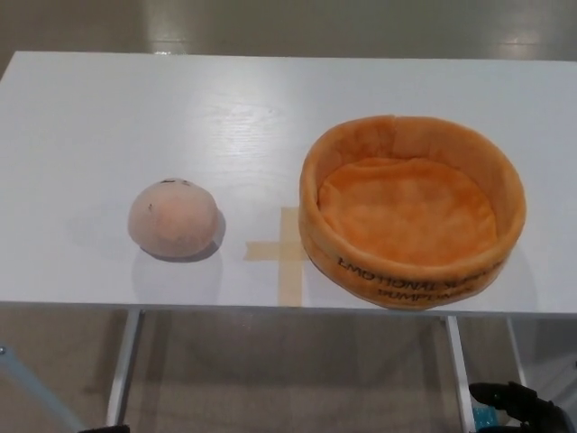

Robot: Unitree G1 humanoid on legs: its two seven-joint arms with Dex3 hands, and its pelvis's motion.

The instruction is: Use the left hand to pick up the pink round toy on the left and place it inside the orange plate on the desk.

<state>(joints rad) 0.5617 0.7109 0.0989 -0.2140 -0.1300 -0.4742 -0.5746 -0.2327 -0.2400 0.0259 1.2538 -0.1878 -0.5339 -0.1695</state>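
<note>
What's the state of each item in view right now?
Pink round plush toy: on the white desk, left side, untouched.
Orange round plush plate: upright on the desk, empty.
Tan tape cross: flat, between toy and plate.
Right hand: low below the desk edge, holds nothing.
Left hand: barely in view.

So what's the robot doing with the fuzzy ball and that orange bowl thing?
Nothing is being held yet. The pink round toy sits by itself on the white desk, to the left of a tape cross. The orange plate, soft with tall sides, is empty. Only the robot's right hand peeks in below the desk's front edge, touching nothing; the left hand isn't really showing.
</note>
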